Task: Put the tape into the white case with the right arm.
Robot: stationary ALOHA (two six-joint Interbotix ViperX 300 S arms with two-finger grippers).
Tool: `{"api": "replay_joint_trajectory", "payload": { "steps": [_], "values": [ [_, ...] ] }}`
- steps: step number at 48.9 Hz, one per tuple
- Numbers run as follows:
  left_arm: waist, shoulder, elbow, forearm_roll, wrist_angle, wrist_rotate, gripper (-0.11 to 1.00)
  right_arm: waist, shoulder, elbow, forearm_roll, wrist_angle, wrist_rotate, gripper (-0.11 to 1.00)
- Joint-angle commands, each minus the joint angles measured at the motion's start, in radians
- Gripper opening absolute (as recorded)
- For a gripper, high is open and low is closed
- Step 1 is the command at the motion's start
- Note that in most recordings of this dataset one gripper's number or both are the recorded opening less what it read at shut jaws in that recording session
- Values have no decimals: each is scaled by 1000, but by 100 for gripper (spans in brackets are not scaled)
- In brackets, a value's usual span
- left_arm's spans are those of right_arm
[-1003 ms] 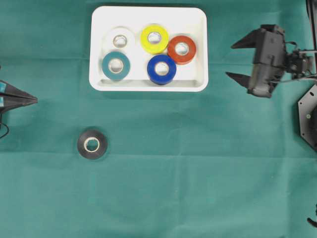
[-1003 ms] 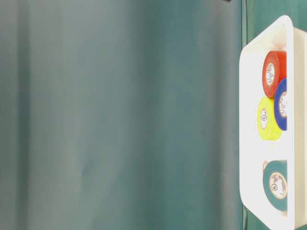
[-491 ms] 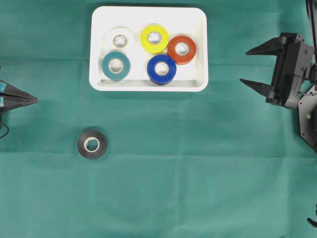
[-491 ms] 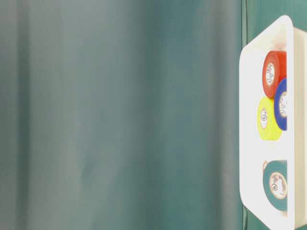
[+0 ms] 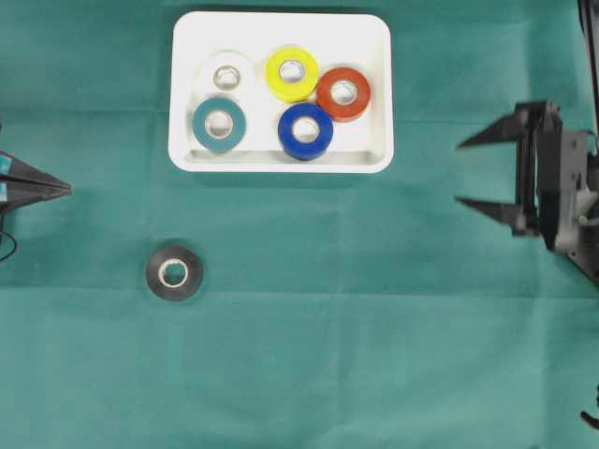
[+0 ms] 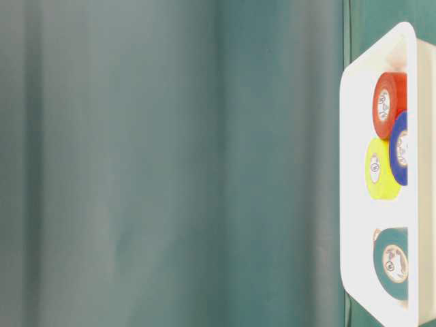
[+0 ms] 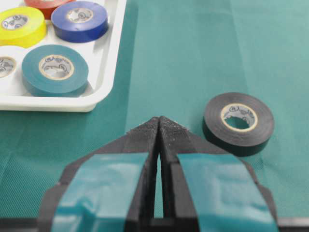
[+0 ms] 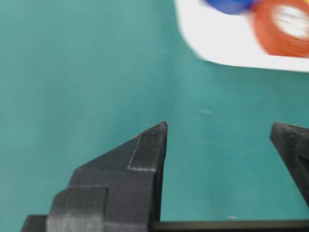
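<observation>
Hovering at the right edge, the right gripper [image 5: 460,173] has its fingers spread wide, well apart from the black tape [image 5: 174,272] and white case [image 5: 281,159].

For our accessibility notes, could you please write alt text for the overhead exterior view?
A black tape roll lies alone on green cloth, below-left of a white case holding white, yellow, red, teal and blue rolls. The right gripper is open and empty at the right edge; the left gripper is shut at the left edge.

Five rolls in white case [image 5: 281,33]; tape [image 5: 174,272] on cloth [image 5: 374,327] outside.
</observation>
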Motion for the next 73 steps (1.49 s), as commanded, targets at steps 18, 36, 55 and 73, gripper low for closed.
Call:
{"api": "replay_joint_trajectory", "payload": {
  "steps": [18, 36, 55, 73],
  "values": [
    [2, 9, -14, 0, -9, 0, 0, 106, 35, -34, 8, 18, 14, 72],
    [2, 8, -14, 0, -9, 0, 0, 150, 273, -225, 3, -5, 11, 72],
    [2, 9, -14, 0, -9, 0, 0, 221, 643, -591, 2, -25, 5, 72],
    [2, 9, -14, 0, -9, 0, 0, 268, 861, -876, -3, -20, 5, 72]
  ]
}}
